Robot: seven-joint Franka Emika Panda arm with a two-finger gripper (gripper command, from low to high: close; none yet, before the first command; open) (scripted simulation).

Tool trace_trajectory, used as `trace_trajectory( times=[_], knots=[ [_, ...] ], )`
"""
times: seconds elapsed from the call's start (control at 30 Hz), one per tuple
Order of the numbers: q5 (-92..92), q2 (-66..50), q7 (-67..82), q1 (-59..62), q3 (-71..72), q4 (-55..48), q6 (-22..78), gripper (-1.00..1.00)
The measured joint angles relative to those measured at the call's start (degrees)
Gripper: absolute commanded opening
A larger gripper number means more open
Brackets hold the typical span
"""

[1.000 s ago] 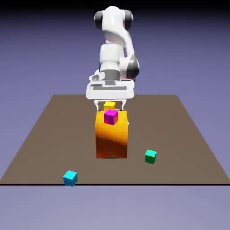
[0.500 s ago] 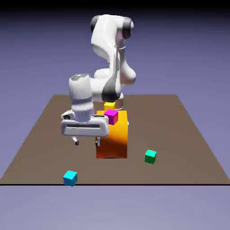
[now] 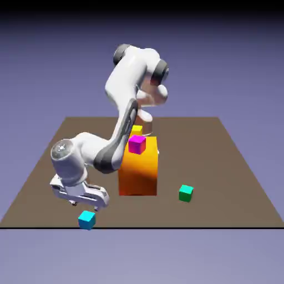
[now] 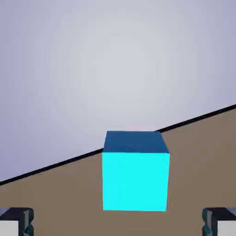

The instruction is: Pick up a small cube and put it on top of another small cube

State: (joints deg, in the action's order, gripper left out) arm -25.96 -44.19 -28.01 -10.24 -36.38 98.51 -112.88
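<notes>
Now the white arm's two-finger gripper (image 3: pixel 85 204) stands spread wide and holds nothing, its grey fingertips (image 4: pixel 18 221) well apart. Just off its 6 o'clock side, untouched, the small plain cyan cube (image 3: pixel 86 219) sits near the brown table's (image 3: pixel 233 166) front edge, at 7 o'clock from the tall orange block (image 3: pixel 138 173).

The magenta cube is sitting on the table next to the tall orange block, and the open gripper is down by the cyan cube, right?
Not quite: the magenta cube sits on top of the tall orange block, as the exterior view shows. The rest holds: the open gripper is down by the cyan cube.
</notes>
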Motion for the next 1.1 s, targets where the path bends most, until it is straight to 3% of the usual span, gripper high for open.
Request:
trace_trajectory(
  times=[0.1,0.13,0.3,1.1],
  knots=[
    [-2.37,-3.52,1.29,0.77,2.10,1.74,-4.97,0.00],
    [-3.41,-5.05,1.86,1.11,3.01,2.50,-7.15,-1.00],
    [-0.07,0.26,0.03,0.04,0.15,0.16,0.08,-1.00],
    [21.83,50.09,-7.40,5.71,24.75,28.12,14.25,-1.00]
  ],
)
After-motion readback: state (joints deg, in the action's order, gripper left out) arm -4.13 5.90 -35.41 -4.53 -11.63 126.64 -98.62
